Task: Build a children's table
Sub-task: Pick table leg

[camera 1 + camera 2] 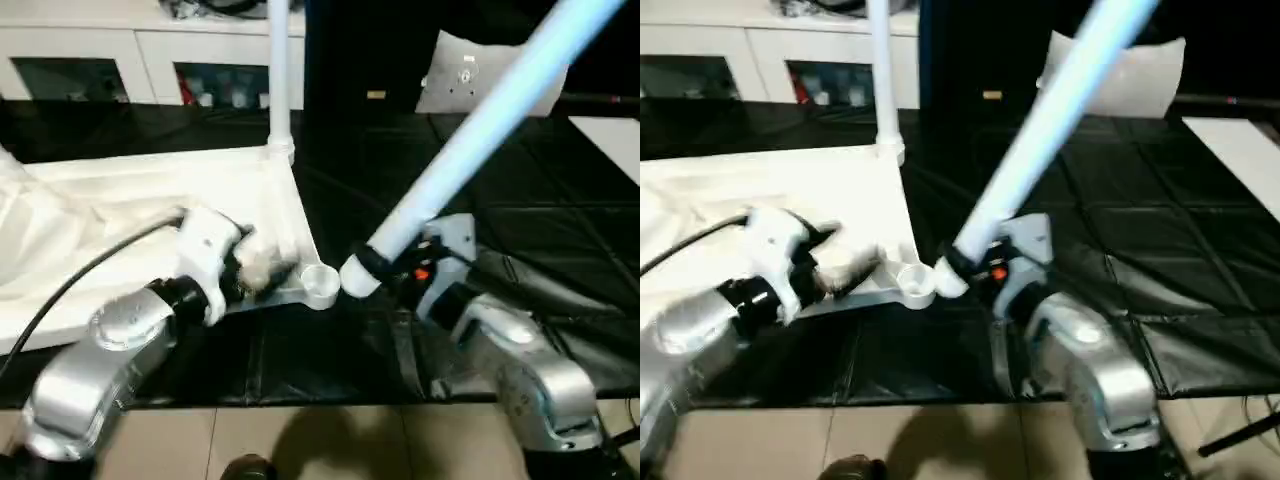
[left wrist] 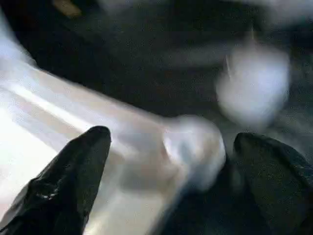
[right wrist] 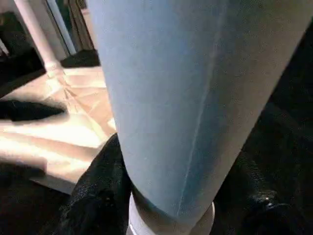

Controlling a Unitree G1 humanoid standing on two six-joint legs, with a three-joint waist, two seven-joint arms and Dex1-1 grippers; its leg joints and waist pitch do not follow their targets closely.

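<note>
The children's table top [image 1: 150, 200] lies upside down, ribs up, on the black mat. One white leg [image 1: 279, 80] stands upright in its far corner socket. My right gripper [image 1: 385, 268] is shut on a second leg [image 1: 470, 140] near its thick end. That leg tilts up and away to the right, and its lower end hangs just beside the near corner socket [image 1: 320, 283]. My left gripper [image 1: 262, 272] is at the top's near edge beside that socket. It is open, and its black fingers [image 2: 73, 176] stand wide apart on either side of the corner [image 2: 195, 147].
The black mat [image 1: 520, 220] covers the workbench, whose front edge drops to a tan floor [image 1: 300, 440]. White cabinets [image 1: 140, 50] stand behind, with a white cushion-like item [image 1: 470, 70] at the back right. A black cable [image 1: 80, 275] trails over the table top to my left wrist.
</note>
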